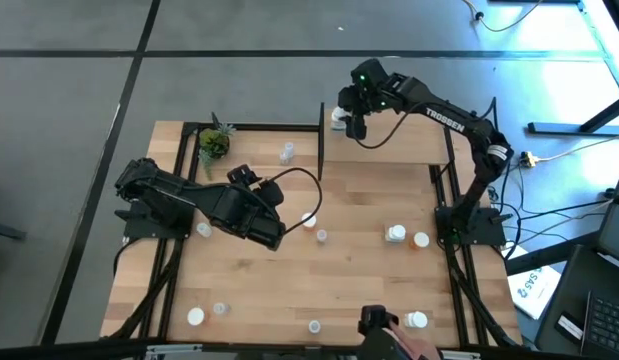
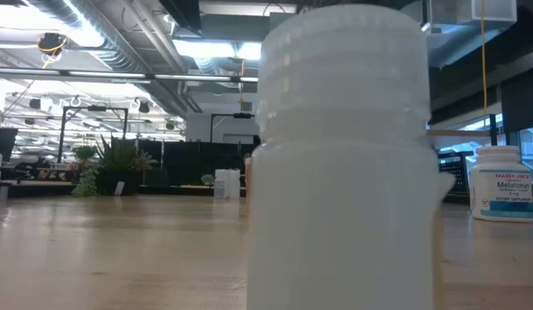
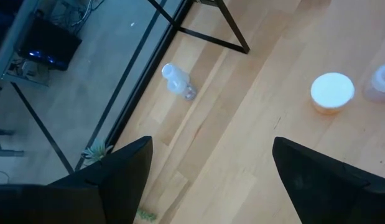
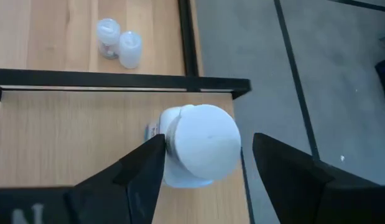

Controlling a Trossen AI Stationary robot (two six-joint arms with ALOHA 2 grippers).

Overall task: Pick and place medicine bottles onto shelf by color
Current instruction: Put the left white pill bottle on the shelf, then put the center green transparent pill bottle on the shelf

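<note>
My right gripper (image 4: 208,165) is open over the far left corner of the raised shelf (image 1: 389,148). A white bottle (image 4: 201,146) stands upright on the shelf between its fingers and also shows in the high view (image 1: 337,118). My left gripper (image 3: 211,168) is open and empty above the table's middle left (image 1: 269,232). Below it are a clear bottle (image 3: 178,81), standing upright, and an orange bottle with a white cap (image 3: 332,93). Several more bottles stand scattered on the table, among them a white one (image 1: 395,233) and an orange one (image 1: 421,240). My right gripper comes at the white bottle from above, a finger on each side of it. One finger (image 4: 142,165) lies close against the bottle's side (image 4: 168,134), and I cannot tell whether it touches. The other finger (image 4: 285,168) stands clear of the cap. The bottle's base is on the shelf.
A small green plant (image 1: 214,143) stands at the far left corner. Black frame posts (image 1: 321,130) edge the shelf and table. In the low view a white bottle (image 2: 343,155) fills the foreground, with a labelled bottle (image 2: 501,182) at the right. More bottles (image 1: 195,316) stand near the near edge.
</note>
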